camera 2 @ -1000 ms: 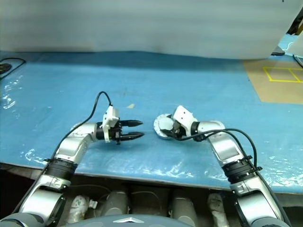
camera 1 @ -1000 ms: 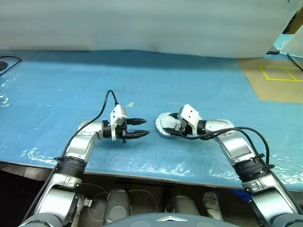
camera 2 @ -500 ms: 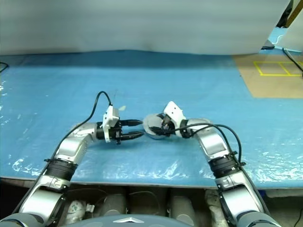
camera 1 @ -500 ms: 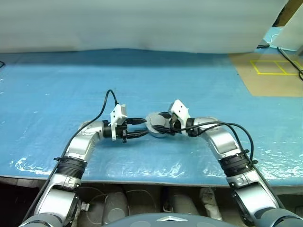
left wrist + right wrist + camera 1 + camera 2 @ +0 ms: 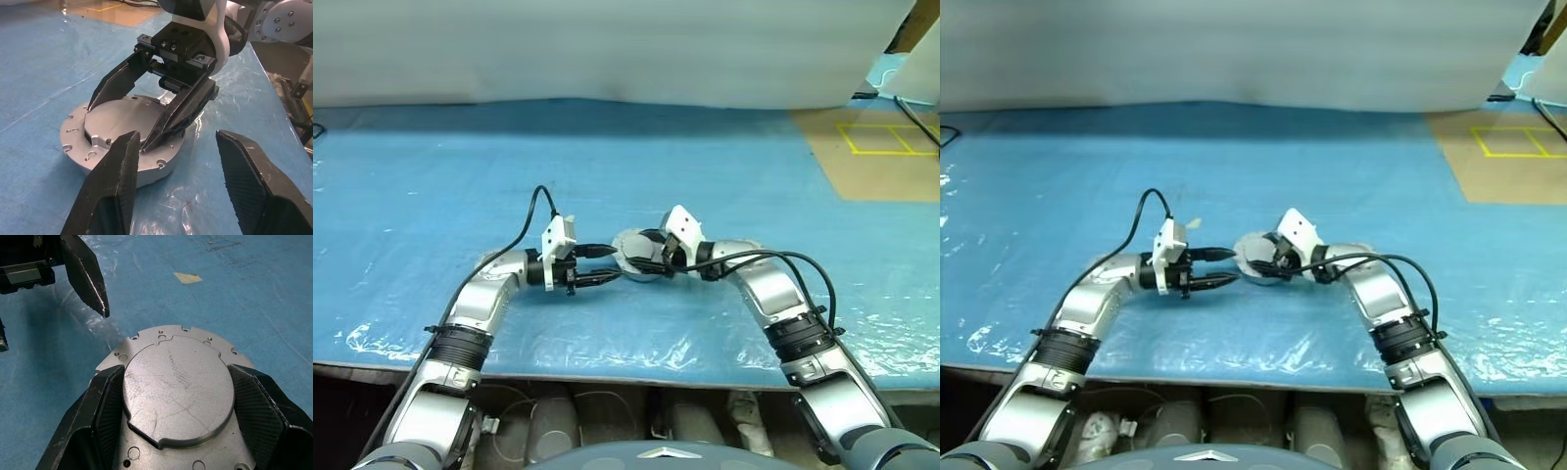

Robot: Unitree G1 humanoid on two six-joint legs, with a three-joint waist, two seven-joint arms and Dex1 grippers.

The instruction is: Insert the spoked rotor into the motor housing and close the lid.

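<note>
the motor housing (image 5: 178, 401) lay flat, lid (image 5: 178, 391) up, clamped by the right gripper (image 5: 117, 125); left gripper (image 5: 612, 264) gaped open beside it.

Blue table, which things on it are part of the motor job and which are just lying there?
Part of the job:
- motor housing
- its lid, lying shut on top
- right pincer, clamped across the lid
- left pincer, open beside the housing

Just lying there:
- scrap of tape
- blue table cover
</note>
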